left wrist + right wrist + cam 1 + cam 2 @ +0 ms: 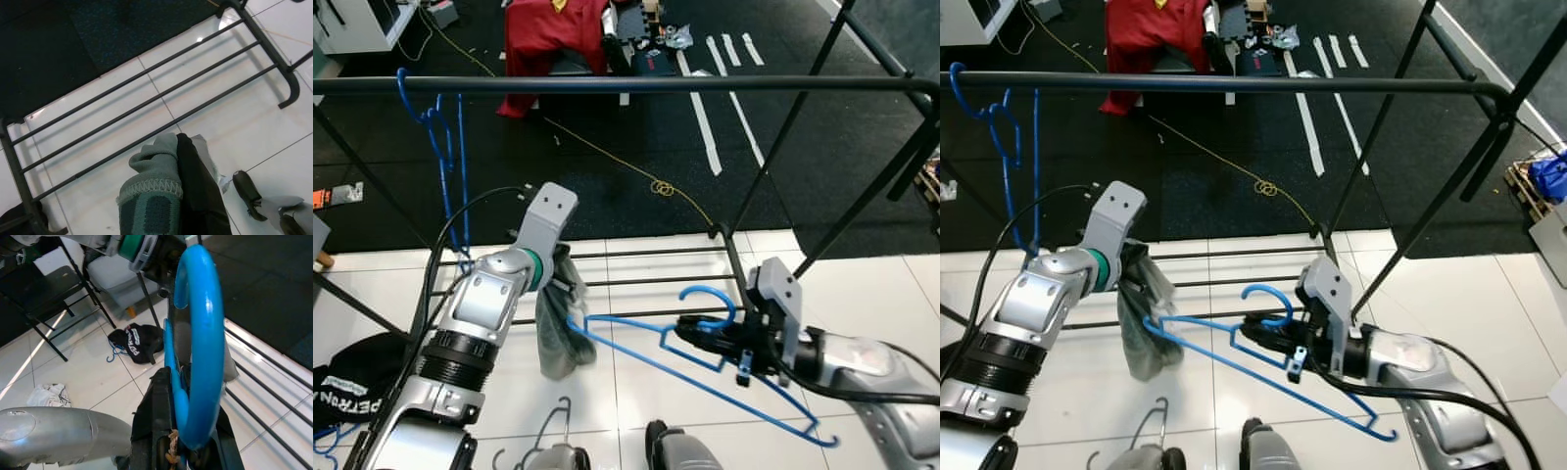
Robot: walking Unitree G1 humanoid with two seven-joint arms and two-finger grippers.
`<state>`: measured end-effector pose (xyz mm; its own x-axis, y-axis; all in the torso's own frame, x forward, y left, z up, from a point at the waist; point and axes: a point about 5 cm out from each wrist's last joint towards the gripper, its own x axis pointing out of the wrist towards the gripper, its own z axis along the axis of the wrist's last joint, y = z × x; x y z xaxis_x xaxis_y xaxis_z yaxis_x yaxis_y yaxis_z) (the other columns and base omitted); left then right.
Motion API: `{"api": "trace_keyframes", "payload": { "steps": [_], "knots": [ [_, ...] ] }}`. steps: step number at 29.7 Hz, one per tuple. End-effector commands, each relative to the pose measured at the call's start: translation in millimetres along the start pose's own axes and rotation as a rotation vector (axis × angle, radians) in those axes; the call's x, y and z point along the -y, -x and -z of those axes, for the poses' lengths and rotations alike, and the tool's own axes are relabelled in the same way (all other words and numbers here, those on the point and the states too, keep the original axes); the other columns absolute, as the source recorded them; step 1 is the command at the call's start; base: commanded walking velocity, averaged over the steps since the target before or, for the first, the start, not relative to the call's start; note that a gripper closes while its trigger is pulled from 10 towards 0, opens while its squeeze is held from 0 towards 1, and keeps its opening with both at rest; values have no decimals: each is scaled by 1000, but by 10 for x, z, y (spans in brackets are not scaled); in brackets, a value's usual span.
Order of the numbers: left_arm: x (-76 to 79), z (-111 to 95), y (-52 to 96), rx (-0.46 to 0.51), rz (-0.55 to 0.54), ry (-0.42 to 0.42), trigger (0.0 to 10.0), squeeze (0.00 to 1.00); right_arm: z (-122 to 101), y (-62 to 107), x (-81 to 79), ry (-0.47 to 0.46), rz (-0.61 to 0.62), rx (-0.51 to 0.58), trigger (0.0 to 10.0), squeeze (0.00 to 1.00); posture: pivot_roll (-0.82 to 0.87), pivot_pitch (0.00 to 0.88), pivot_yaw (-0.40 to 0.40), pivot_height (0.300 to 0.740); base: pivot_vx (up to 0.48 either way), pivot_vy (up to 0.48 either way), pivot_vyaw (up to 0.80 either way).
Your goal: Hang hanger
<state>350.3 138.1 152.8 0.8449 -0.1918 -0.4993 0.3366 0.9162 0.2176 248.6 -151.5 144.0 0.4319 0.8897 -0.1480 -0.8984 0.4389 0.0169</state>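
Hanger in hand, rail waiting.
Right gripper [705, 338] jaws clamp the hanger [705, 367]; left gripper [570, 294] jaws pinch cloth [553, 338]; next, raise hook onto rail [626, 85].

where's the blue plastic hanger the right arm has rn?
In the head views the blue plastic hanger sits low and right of centre, clamped near its hook in the right tool, its far end by the grey-green cloth in the left tool, below the black rail.

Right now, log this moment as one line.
right gripper: shut on blue hanger | left gripper: shut on grey cloth | top rail: hanger not yet hung
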Motion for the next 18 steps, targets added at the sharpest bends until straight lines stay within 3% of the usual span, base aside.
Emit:
{"api": "trace_keyframes", "payload": {
  "steps": [1,8,12,18],
  "knots": [
    [-27,-4,-10,-30,-14,22,10000,0,57,-57,18,21,12,-15,10000,0,-77,132,90,740,0,0,0],
    [-56,-99,2,-51,-38,35,10000,0,63,-127,41,39,12,-37,10000,0,-70,132,93,740,0,0,0],
    [-51,-165,8,-64,-60,34,10000,0,145,-143,49,39,-4,-101,10000,0,-69,134,93,740,0,0,0],
    [-38,-195,-2,-69,-60,40,10000,0,201,-203,186,46,61,-106,10000,0,-75,135,108,740,0,0,0]
  ]
}}
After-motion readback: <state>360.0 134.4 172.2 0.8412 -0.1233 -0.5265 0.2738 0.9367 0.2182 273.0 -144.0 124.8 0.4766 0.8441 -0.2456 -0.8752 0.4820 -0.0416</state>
